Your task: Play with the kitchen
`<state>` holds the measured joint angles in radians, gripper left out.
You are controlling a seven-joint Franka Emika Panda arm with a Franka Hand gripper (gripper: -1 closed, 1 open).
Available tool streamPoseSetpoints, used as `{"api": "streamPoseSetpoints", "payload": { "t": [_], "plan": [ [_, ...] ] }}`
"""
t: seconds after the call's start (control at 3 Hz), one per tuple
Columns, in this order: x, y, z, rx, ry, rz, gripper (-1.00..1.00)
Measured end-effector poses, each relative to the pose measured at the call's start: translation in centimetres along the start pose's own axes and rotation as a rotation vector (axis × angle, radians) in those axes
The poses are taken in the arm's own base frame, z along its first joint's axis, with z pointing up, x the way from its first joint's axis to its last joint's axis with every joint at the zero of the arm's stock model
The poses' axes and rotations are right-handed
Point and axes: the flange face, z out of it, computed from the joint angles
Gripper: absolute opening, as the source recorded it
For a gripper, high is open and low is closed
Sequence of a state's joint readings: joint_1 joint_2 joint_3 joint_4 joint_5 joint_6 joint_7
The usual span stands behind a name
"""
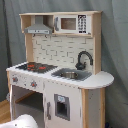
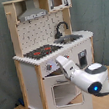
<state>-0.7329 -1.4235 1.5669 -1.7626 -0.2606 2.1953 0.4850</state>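
Carefully align the gripper (image 2: pixel 58 61), whose jaw state you cannot tell, with the control panel above the toy kitchen's (image 2: pixel 29 75) oven door (image 2: pixel 63 92) before pressing.

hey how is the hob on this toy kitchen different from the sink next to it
The hob is a flat black panel with red rings; the sink is a sunken grey basin. A black faucet curves over the sink, while a grey hood hangs above the hob. In the second exterior view the hob lies on the second exterior view's left, the sink on its right. Both sit in the same white countertop.
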Motion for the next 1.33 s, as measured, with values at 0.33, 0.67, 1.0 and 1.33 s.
{"api": "streamPoseSetpoints", "payload": {
  "t": [0.33, 0.67, 1.0, 1.33],
  "plan": [
    [0.1, 2.4, 0.0, -0.005, -0.027, -0.062, 1.0],
    [-0.1, 4.9, 0.4, -0.001, -0.056, -0.119, 1.0],
    [-0.8, 7.0, 1.4, 0.019, -0.102, -0.171, 1.0],
    [-2.0, 8.6, 2.5, 0.053, -0.157, -0.22, 1.0]
  ]
}}
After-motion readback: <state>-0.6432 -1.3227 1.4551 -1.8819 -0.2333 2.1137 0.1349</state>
